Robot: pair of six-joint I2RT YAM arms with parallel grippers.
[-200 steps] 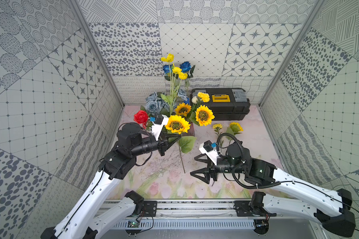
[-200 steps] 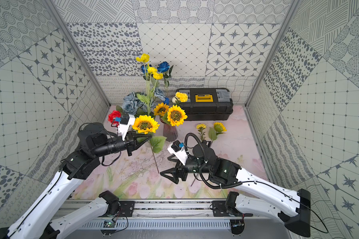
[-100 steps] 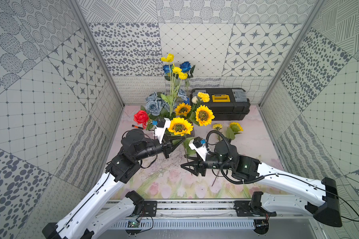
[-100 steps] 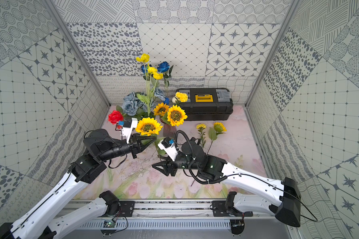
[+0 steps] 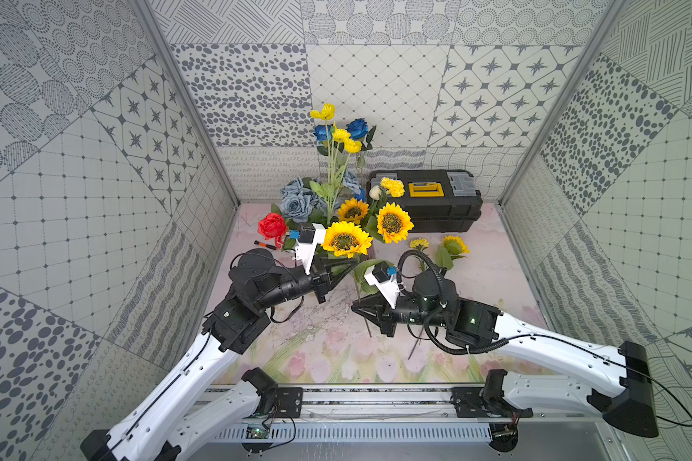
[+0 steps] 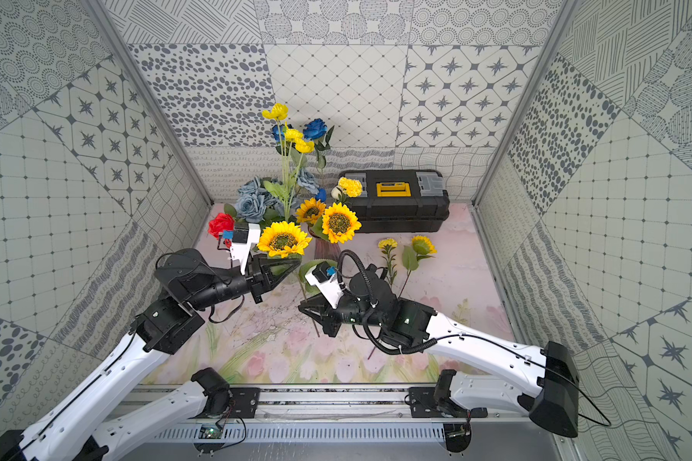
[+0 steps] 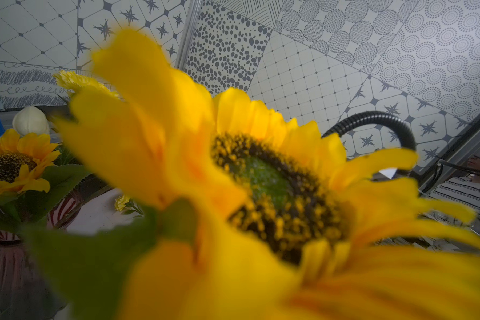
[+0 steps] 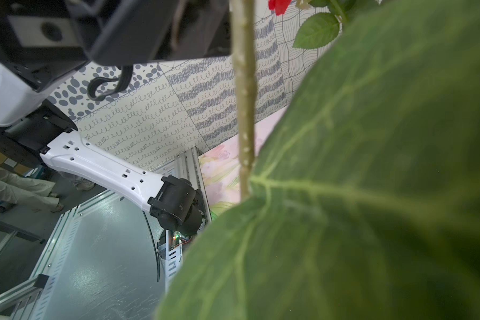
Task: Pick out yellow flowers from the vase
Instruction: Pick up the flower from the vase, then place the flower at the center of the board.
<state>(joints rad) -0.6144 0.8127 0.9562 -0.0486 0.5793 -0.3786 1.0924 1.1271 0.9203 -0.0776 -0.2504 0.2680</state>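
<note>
Two grippers: both are closed on the same flower.
Left gripper (image 5: pixel 354 263): jaws are together on the big sunflower (image 5: pixel 345 239), right under its head. The bloom fills my left wrist view (image 7: pixel 275 194).
Right gripper (image 5: pixel 356 310): jaws are together lower on that flower's stem (image 8: pixel 244 97), under its large leaf (image 8: pixel 372 180). The leaf hides the fingertips from my right wrist view.
Big sunflower: it is out of the vase (image 6: pixel 325 250) and just in front of it, head up. The stem slants down past the right gripper toward the mat (image 5: pixel 316 351).
Yellow in the vase: a vase sunflower (image 5: pixel 394 222), a smaller sunflower (image 5: pixel 352 210), a pompom (image 5: pixel 392 186) and a tall spray (image 5: pixel 323 113).
Yellow on the mat: a small yellow bloom (image 5: pixel 419 243) and a second yellow bloom (image 5: pixel 455 244) lie to the right of the vase, apart from both grippers.
</note>
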